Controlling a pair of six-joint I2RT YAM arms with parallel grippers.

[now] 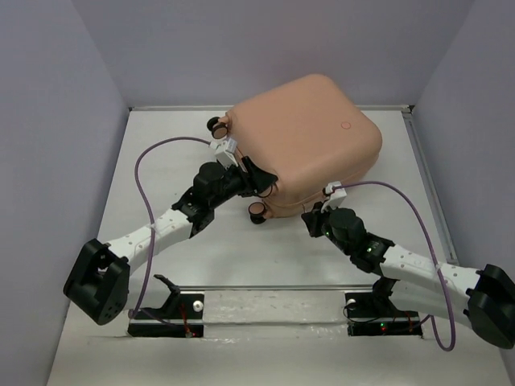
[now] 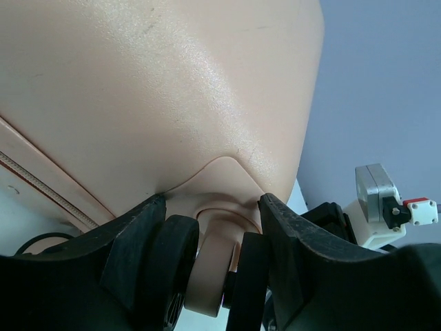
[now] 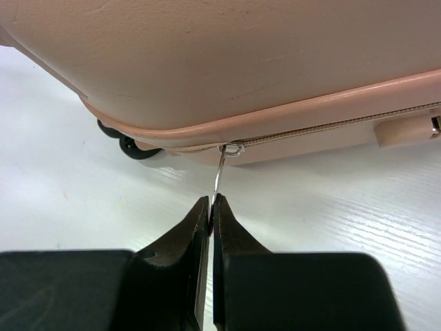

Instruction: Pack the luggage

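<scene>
The peach-pink luggage [image 1: 306,129] lies shut on the white table, dimple side up. My left gripper [image 1: 262,180] is at its near-left corner, gripping a caster wheel [image 2: 207,276]; both fingers [image 2: 141,227] press the twin dark wheel discs under the shell [image 2: 172,89]. My right gripper [image 1: 319,211] is at the near edge, shut on the thin metal zipper pull [image 3: 219,176], which hangs from the slider on the zip line. The shell [image 3: 227,55] fills the top of the right wrist view, where my right gripper [image 3: 211,201] is closed tight.
Two other caster wheels show at the left side [image 1: 216,126] and the near-left corner [image 1: 257,211]. Purple cables [image 1: 149,157] loop over the table. Grey walls [image 1: 48,121] close in the left, back and right. Arm mounts [image 1: 169,314] sit at the near edge.
</scene>
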